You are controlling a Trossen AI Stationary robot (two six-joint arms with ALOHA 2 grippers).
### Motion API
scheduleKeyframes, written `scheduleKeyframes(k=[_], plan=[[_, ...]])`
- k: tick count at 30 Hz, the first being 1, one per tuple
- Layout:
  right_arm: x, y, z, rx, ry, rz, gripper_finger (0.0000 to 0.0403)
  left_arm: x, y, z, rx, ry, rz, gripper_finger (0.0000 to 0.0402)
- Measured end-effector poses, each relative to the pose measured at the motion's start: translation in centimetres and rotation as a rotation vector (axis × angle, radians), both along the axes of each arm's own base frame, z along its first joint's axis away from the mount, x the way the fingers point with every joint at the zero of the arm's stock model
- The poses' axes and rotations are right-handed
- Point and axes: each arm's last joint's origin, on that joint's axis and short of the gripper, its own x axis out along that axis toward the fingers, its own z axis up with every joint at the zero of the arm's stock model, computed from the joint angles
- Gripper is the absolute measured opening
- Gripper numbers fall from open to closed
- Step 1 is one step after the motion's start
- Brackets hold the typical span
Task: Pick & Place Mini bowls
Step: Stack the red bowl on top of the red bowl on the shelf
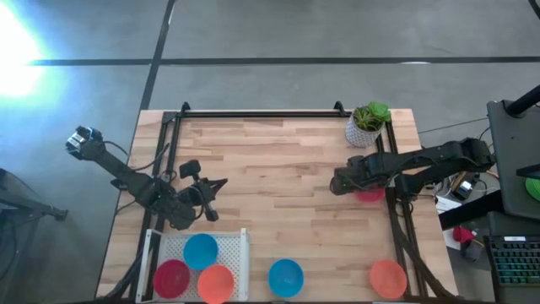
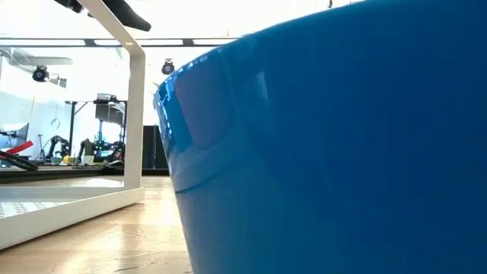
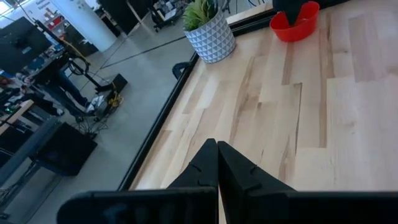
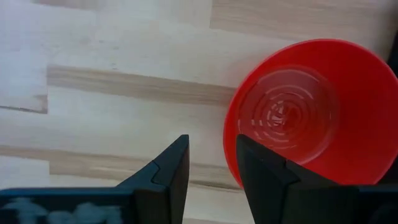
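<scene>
A red mini bowl (image 4: 305,112) stands upright on the wooden table at the right (image 1: 369,196). My right gripper (image 4: 211,155) hangs over it, pointing down, open. One finger (image 4: 261,171) is over the bowl's rim and the other (image 4: 171,171) is outside it. My left gripper (image 3: 217,162) is shut and holds nothing above the table's left part (image 1: 211,190). A blue bowl (image 1: 201,250), a red bowl (image 1: 172,277) and an orange bowl (image 1: 217,283) sit in a white rack (image 1: 245,245) at the near left.
A blue bowl (image 1: 286,277) and an orange bowl (image 1: 388,277) stand on the table near its front edge. The blue one fills the low view (image 2: 327,152). A white pot with a green plant (image 1: 369,124) stands at the far right. A black frame (image 1: 253,113) runs along the table's edges.
</scene>
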Motion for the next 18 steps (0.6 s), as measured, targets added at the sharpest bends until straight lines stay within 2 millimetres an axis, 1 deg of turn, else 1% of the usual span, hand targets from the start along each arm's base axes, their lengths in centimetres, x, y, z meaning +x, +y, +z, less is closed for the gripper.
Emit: scheduleKeyframes(k=[5,14,18], plan=[[0.4,0.0,-1.2,-0.002,0.065,-0.001,0.013,0.0,0.0,0.0,0.0,0.0,0.0,0.0],[1.7,0.1,-3.7,-0.006,0.179,0.027,0.0123,0.0,0.0,0.0,0.0,0.0,0.0,0.0],[2.3,0.1,-4.9,-0.003,0.228,0.082,0.0114,0.0,0.0,0.0,0.0,0.0,0.0,0.0]])
